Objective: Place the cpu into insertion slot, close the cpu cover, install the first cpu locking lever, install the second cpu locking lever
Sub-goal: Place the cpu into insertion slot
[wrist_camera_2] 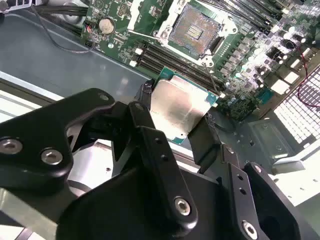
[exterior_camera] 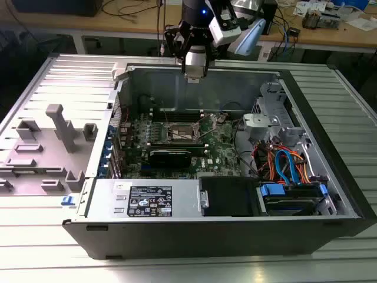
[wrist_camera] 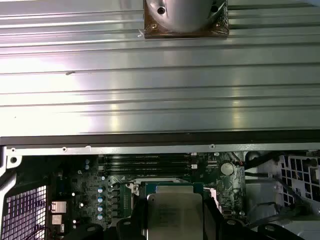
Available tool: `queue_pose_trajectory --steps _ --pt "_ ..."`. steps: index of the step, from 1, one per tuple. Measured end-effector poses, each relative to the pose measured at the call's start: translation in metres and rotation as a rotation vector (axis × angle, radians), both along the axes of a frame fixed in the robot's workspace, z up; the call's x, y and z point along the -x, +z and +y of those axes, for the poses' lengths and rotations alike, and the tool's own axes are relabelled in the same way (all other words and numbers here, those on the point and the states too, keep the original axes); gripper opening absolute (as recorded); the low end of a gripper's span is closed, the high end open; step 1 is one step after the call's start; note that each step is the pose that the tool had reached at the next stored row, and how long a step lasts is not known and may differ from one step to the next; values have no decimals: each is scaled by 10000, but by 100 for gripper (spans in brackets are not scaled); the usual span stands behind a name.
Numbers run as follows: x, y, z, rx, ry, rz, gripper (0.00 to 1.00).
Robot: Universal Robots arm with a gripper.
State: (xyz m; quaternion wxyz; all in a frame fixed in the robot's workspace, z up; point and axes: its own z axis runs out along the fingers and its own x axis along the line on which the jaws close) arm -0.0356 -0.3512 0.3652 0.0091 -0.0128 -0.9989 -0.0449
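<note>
Pinches the cpu (wrist_camera_2: 175,107) by two opposite edges in the end effector (wrist_camera_2: 177,117), narrowed just to the chip's width. Holds it flat, metal top toward the wrist. Hovers over the open computer case (exterior_camera: 235,88), with the insertion slot (wrist_camera_2: 196,31) well below, dark centre uncovered.

One cpu (wrist_camera_2: 177,107), one insertion slot (wrist_camera_2: 195,31), one gripper (wrist_camera_2: 176,112), one green motherboard (exterior_camera: 221,150), one open computer case (exterior_camera: 177,236), one round coin battery (wrist_camera_2: 105,25), one labelled power supply (exterior_camera: 177,197) along the case's near side. Memory slots too crowded to count.
</note>
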Motion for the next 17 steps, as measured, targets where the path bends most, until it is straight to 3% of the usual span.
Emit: queue_pose_trajectory --steps 8,13,17 --pt "0 0 0 0 -11 0 55" --pt "0 -5 0 2 -440 1 55" --pt "0 -6 0 0 -456 -1 55"
